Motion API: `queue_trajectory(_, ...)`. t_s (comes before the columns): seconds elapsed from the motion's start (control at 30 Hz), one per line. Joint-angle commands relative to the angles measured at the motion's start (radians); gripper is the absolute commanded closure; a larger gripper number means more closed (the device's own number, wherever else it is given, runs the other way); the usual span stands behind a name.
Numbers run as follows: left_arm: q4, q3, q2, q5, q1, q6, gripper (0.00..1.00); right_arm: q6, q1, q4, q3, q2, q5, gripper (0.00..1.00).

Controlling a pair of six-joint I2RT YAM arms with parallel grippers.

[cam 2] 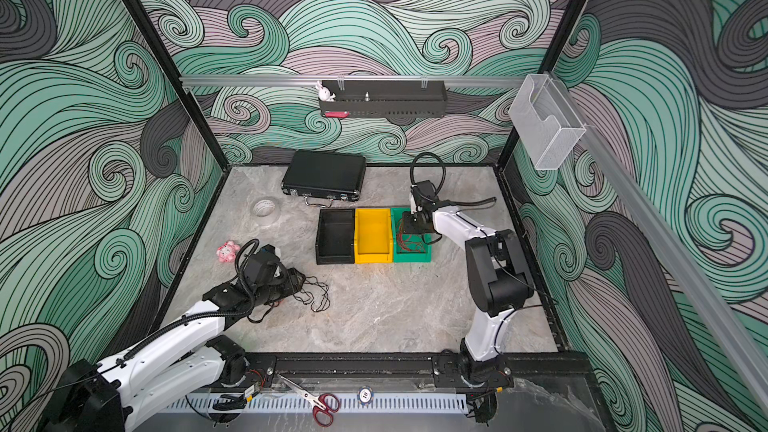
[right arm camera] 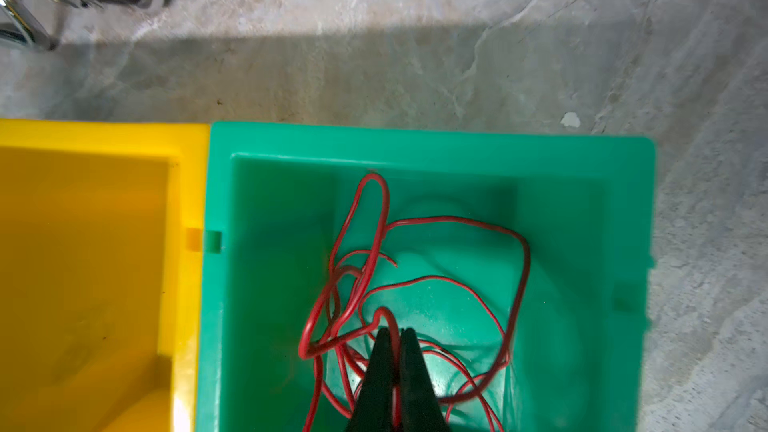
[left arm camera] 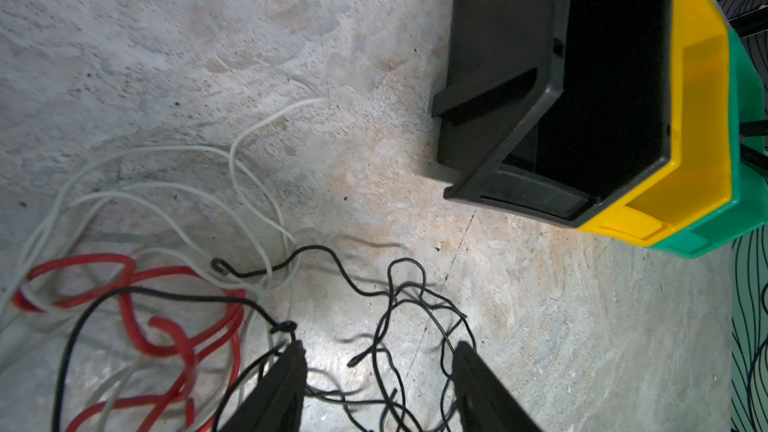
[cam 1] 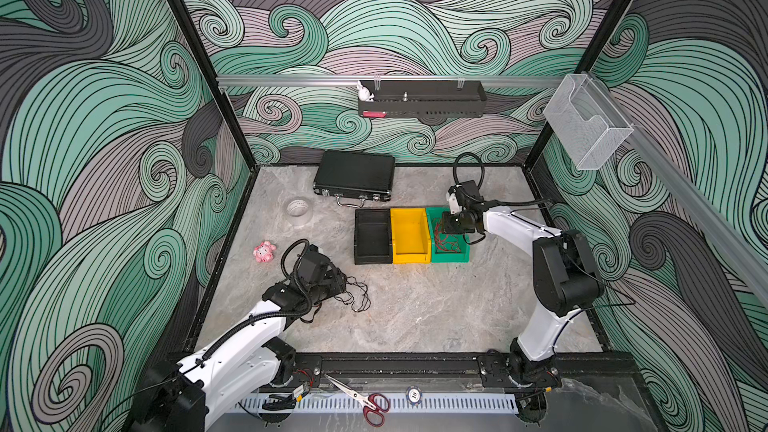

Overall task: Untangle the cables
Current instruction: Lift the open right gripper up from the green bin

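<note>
Grey marble table in a booth with swirl-patterned walls, two arms among cables.
The left pincer hangs low with its jaws apart. The tangled cables, black, white and red, lie on the table under it and off to one side, and black strands run loose between the jaws. The right pincer sits inside the green bin with its jaws together. Loose red cables coil around its tips and one loop touches them; whether that loop is pinched cannot be told. The yellow bin stands just beside that pincer.
</note>
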Motion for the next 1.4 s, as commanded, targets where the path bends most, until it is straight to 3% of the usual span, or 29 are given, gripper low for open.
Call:
queue_trajectory(0.0,-0.005,-0.002,-0.010,-0.021,0.010,-0.007,0.41,0.002,0.016,-0.010,0.031,0.021,0.042,0.97)
queue_trajectory(0.3,-0.014,-0.004,-0.025,-0.021,0.009,-0.007,0.41,-0.008,0.049,-0.038,0.027,0.021,0.085,0.94)
queue_trajectory(0.53,-0.026,-0.002,-0.041,-0.028,0.011,-0.006,0.41,-0.033,0.050,-0.084,0.042,-0.072,0.104,0.75)
queue_trajectory(0.8,-0.037,0.012,-0.045,-0.033,0.011,-0.002,0.41,-0.051,0.038,-0.118,0.049,-0.152,0.110,0.73)
queue_trajectory(0.9,-0.043,0.015,-0.047,-0.034,0.011,0.001,0.41,-0.060,0.034,-0.128,0.053,-0.165,0.101,0.68)
queue_trajectory(1.2,-0.070,0.036,-0.049,-0.040,0.013,0.013,0.40,-0.074,0.030,-0.159,0.073,-0.224,0.099,0.68)
queue_trajectory(1.37,-0.119,0.073,-0.047,-0.051,0.013,0.010,0.35,-0.082,0.030,-0.171,0.067,-0.289,0.117,0.67)
